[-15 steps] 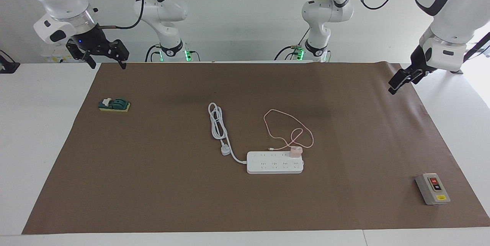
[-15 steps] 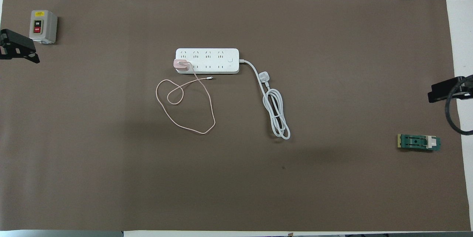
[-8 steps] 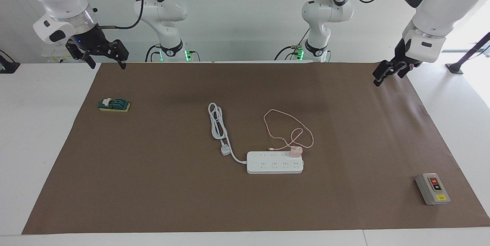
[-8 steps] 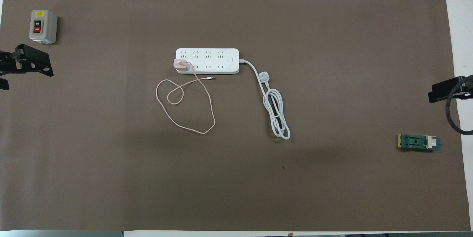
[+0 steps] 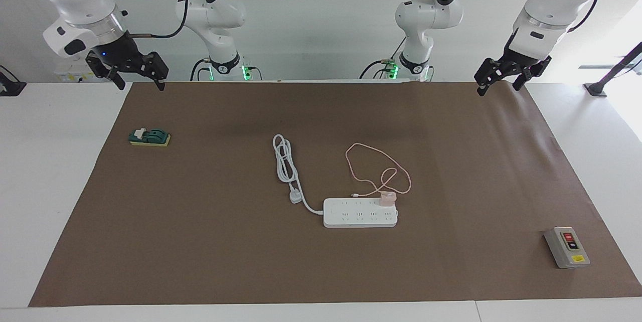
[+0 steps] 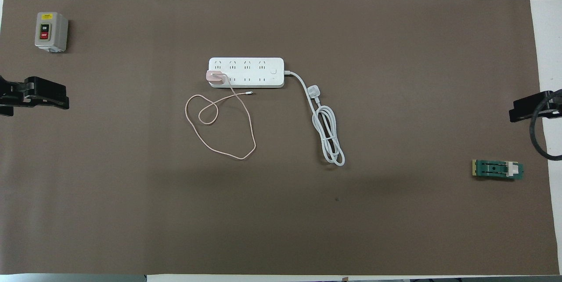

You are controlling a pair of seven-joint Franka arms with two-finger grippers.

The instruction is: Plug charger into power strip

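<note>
**Charger looks seated, both tools clear of it**

Facing view: I see the charger point(image 5: 387, 198) standing on the power strip point(image 5: 360, 213), at the strip's end toward the left arm, on the edge nearer the robots. Its pink cable point(image 5: 378, 169) loops loose on the brown mat point(image 5: 200, 242), nearer the robots. My left tool point(image 5: 499, 76) hangs released over the mat's corner, well apart from the strip. My right tool point(image 5: 134, 75), fingers spread and empty, hangs over the other corner, the green switch block point(image 5: 149, 137) lying below it.

Overhead view: the charger point(image 6: 215, 77) covers a socket at the strip's point(image 6: 246, 72) end. I judge the plugging done; only parking the arms seems left, though how deep the prongs sit is hidden
</note>
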